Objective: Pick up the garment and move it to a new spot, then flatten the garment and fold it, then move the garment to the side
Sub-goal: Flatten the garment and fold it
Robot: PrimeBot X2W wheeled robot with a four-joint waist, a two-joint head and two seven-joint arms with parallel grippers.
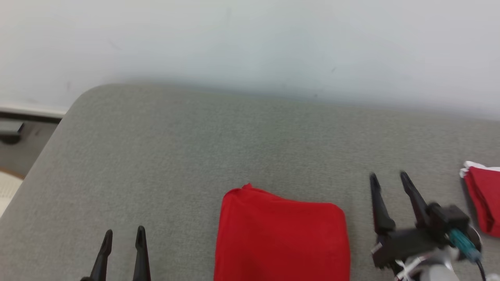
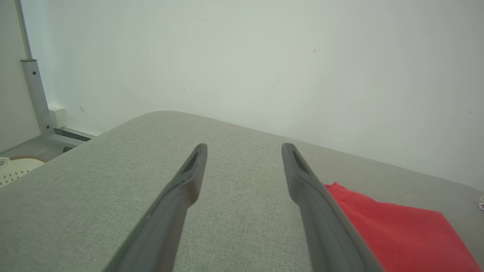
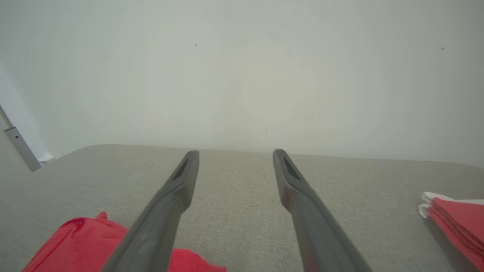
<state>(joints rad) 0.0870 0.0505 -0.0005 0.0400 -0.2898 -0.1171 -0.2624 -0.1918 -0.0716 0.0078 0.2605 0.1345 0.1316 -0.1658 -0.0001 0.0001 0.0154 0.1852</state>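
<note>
The garment is red and lies folded into a neat rectangle on the grey padded table, near the front edge at the middle. The left wrist view catches its far corner at the lower right, and the right wrist view shows it at the lower left. My left gripper stands open to the left of the garment, apart from it, empty. My right gripper is open just right of the garment, above the table, with nothing between its fingers.
A second folded red and white cloth lies at the table's right edge, also seen in the right wrist view as a red stack. A pale wall backs the table. The floor and a metal post lie off the left edge.
</note>
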